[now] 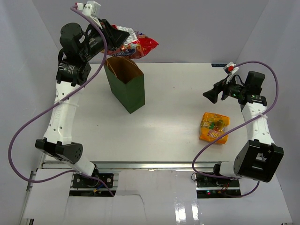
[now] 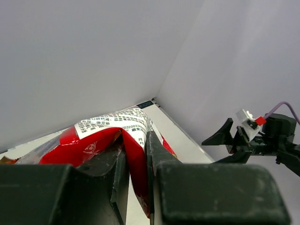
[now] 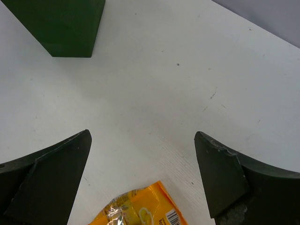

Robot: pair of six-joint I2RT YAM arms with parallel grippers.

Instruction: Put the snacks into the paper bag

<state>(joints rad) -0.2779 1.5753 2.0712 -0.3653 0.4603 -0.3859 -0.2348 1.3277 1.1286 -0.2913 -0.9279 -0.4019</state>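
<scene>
My left gripper [image 1: 123,37] is shut on the large red snack bag [image 1: 139,47] and holds it in the air just above the open mouth of the dark green paper bag [image 1: 127,91]. In the left wrist view the red bag [image 2: 112,131] is pinched between my fingers [image 2: 159,159]. The paper bag stands upright at the back left, its brown inside showing. My right gripper [image 1: 211,95] is open and empty, above the table, left of and beyond the large orange bag [image 1: 214,127]. The orange bag [image 3: 140,211] lies flat below my open gripper [image 3: 143,147]; the green bag's base [image 3: 61,26] shows at the top left.
The white table [image 1: 173,108] ends at a metal rail along its near edge. White walls close in at the back and both sides. My right arm [image 2: 262,138] shows in the left wrist view at the right.
</scene>
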